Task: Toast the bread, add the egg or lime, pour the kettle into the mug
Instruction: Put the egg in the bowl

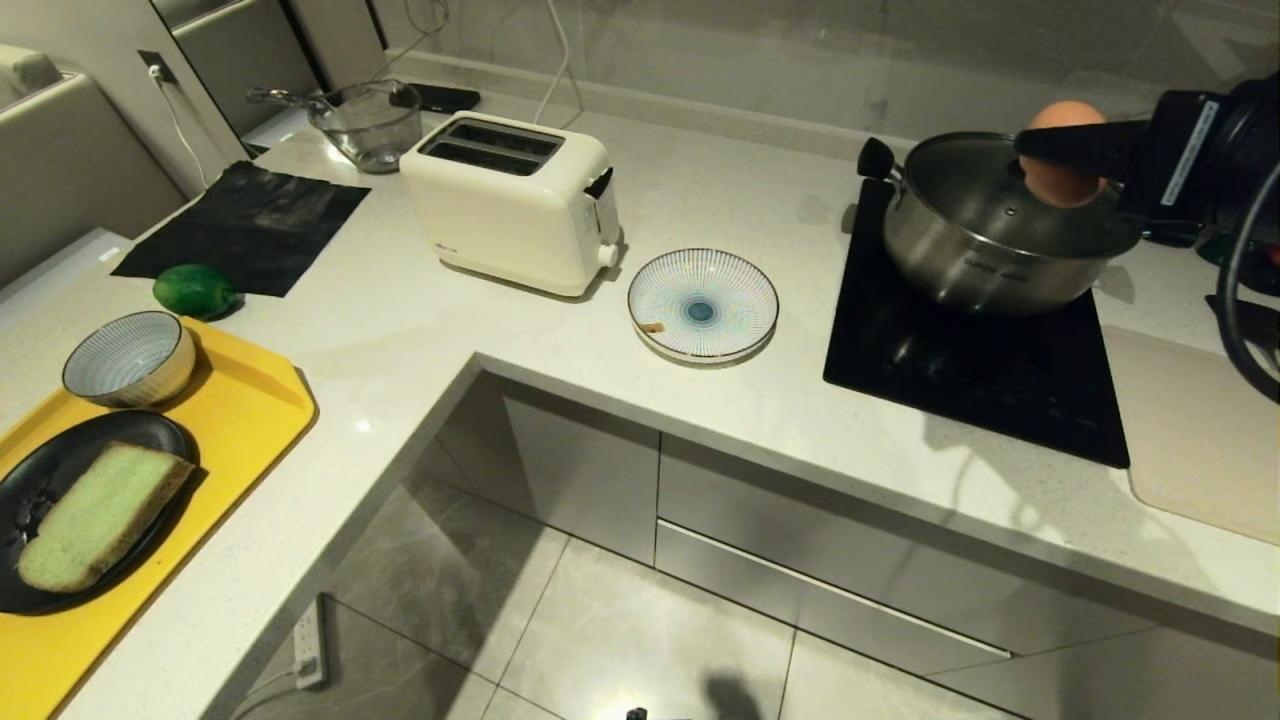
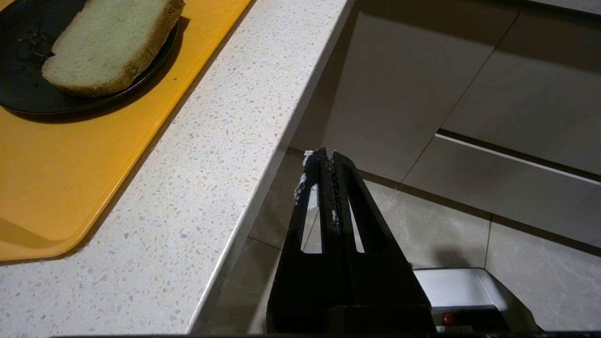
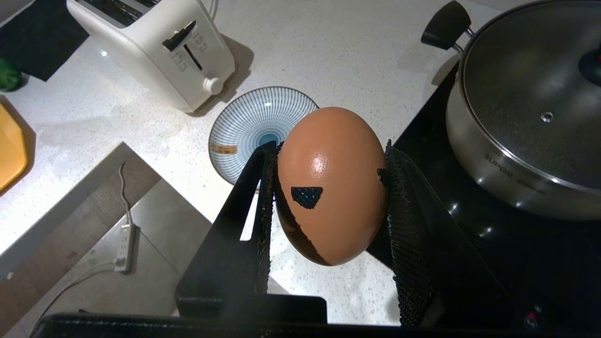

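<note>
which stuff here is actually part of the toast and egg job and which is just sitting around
In the job: bread on the black plate; toaster; egg held in the right gripper; lime; striped plate.

Lying about: lidded pot, glass jug, small bowl, yellow tray.

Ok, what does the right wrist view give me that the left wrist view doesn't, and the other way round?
Only the right wrist view: the right end effector shut on the egg, in front of the striped plate, with the toaster, lidded pot and lime.
Only the left wrist view: the left end effector, shut and empty, off the counter's edge, and the bread on its black plate.
Both: the yellow tray and speckled counter.
</note>
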`<state>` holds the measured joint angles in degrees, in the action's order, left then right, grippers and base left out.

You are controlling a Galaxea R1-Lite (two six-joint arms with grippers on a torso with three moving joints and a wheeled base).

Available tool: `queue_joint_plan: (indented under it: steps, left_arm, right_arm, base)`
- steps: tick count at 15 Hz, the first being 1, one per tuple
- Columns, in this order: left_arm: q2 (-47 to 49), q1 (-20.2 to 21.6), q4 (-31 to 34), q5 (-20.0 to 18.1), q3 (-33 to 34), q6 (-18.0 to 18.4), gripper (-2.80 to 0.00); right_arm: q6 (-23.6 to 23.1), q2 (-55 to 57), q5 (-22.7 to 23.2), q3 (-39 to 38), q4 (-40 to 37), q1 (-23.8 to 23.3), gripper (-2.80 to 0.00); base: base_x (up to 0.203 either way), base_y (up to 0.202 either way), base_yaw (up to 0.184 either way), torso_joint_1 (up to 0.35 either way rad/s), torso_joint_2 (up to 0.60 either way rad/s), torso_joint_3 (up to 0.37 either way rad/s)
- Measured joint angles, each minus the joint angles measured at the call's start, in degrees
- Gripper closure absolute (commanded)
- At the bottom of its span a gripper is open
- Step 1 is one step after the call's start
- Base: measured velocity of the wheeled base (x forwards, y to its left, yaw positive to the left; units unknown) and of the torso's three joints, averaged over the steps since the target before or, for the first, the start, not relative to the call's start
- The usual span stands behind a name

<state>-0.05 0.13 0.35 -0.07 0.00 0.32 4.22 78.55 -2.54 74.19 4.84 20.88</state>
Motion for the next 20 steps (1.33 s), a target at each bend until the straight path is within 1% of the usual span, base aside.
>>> queue_joint_plan:
  steps: [2, 5, 7, 10, 13, 17, 20]
  left_arm:
    - [0.0, 0.0, 0.0, 0.0, 0.0, 0.0, 0.0]
    - [0.0, 0.0, 0.0, 0.0, 0.0, 0.0, 0.0]
    - [0.0, 0.0, 0.0, 0.0, 0.0, 0.0, 0.0]
    - [0.0, 0.0, 0.0, 0.0, 0.0, 0.0, 0.0]
    - [0.0, 0.0, 0.0, 0.0, 0.0, 0.0, 0.0]
    - [0.0, 0.0, 0.0, 0.0, 0.0, 0.0, 0.0]
    - [0.0, 0.0, 0.0, 0.0, 0.0, 0.0, 0.0]
  right_arm:
    - [-1.3, 1.7, 0.2, 2.0, 0.1, 0.0, 0.0]
    - [-5.9, 3.5, 1.6, 2.7, 0.1, 0.1, 0.0]
    - [-6.5, 4.4, 3.4, 2.8, 0.1, 0.1, 0.0]
    - [-6.8, 7.1, 3.2, 3.0, 0.1, 0.1, 0.0]
    - [-11.1, 9.9, 3.5, 3.2, 3.8, 0.1, 0.0]
    - [-13.2, 10.4, 3.7, 3.7, 6.6, 0.1, 0.0]
    - [-15.4, 10.0, 3.7, 5.0, 6.9, 0.5, 0.0]
  base:
    - [0.0, 0.0, 0.0, 0.0, 0.0, 0.0]
    - [0.0, 0.0, 0.0, 0.0, 0.0, 0.0]
    - [0.0, 0.0, 0.0, 0.0, 0.0, 0.0]
    - [0.0, 0.0, 0.0, 0.0, 0.0, 0.0]
    - [0.0, 0.0, 0.0, 0.0, 0.0, 0.0]
    - [0.0, 0.0, 0.0, 0.0, 0.0, 0.0]
    - [0.0, 0.0, 0.0, 0.0, 0.0, 0.0]
